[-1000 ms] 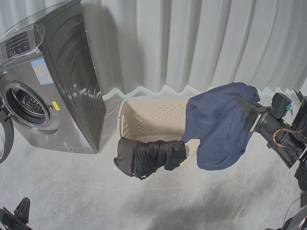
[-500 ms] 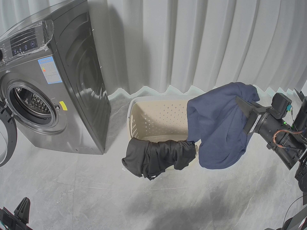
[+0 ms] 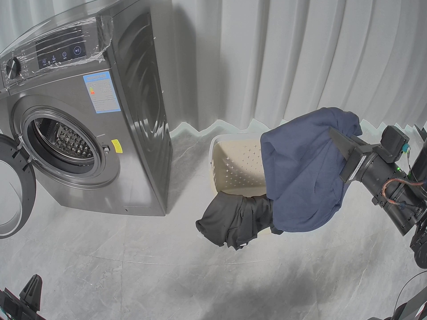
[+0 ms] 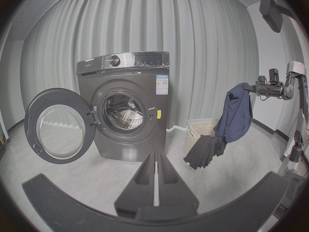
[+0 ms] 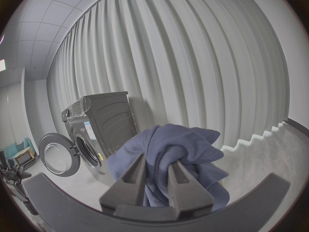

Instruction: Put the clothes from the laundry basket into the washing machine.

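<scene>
Right end effector (image 5: 156, 161) pinches the navy blue cloth garment (image 3: 302, 174) aloft over the cream perforated plastic laundry basket (image 3: 235, 165). A black cloth garment (image 3: 231, 218) drapes the basket's rim. Beside the basket, the grey metal washing machine (image 3: 89, 125) gapes, seemingly unloaded. Left end effector (image 4: 156, 158) is pressed together.

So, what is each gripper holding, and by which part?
Right gripper: the navy garment, by a bunched fold at its top. Left gripper: nothing.
</scene>
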Motion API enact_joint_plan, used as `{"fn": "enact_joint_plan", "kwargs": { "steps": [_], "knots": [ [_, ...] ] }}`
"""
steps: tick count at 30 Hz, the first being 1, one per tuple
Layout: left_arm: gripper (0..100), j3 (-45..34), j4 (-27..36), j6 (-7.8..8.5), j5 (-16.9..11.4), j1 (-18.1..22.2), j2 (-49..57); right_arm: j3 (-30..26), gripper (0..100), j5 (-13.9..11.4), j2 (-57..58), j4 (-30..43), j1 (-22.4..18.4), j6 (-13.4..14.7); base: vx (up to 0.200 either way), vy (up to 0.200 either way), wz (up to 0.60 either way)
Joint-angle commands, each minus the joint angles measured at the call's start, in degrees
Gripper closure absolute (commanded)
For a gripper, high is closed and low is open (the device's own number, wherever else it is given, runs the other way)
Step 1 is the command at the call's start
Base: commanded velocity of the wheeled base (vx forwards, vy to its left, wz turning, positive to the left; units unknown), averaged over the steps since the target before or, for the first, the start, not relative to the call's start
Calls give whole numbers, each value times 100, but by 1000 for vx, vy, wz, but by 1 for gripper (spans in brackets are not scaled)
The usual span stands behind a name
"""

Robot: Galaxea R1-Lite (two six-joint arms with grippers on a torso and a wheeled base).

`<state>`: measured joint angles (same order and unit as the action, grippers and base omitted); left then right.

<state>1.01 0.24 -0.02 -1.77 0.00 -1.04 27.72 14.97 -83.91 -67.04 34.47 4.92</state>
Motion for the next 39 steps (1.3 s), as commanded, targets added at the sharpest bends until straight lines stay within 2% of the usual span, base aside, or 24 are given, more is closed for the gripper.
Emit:
{"fn": "enact_joint_plan", "kwargs": {
  "steps": [1,14,19,28,34,39],
  "knots": [
    [100,-92,2,-6,1,0,104,5,100,6,-38,-2,68,0,0,200,0],
    [100,-92,2,-15,1,0,104,32,100,-3,-20,-2,77,0,0,200,0],
    [100,-92,2,-24,-8,0,104,32,100,-20,-73,-108,323,0,0,200,0],
    [100,-92,2,-15,-8,0,104,111,100,41,-152,-336,314,0,0,200,0],
    [100,-92,2,-24,-8,0,104,84,100,67,-170,-319,270,0,0,0,0],
    [100,-92,2,-42,10,0,104,67,100,59,-240,-328,270,8,-200,0,0]
  ]
}}
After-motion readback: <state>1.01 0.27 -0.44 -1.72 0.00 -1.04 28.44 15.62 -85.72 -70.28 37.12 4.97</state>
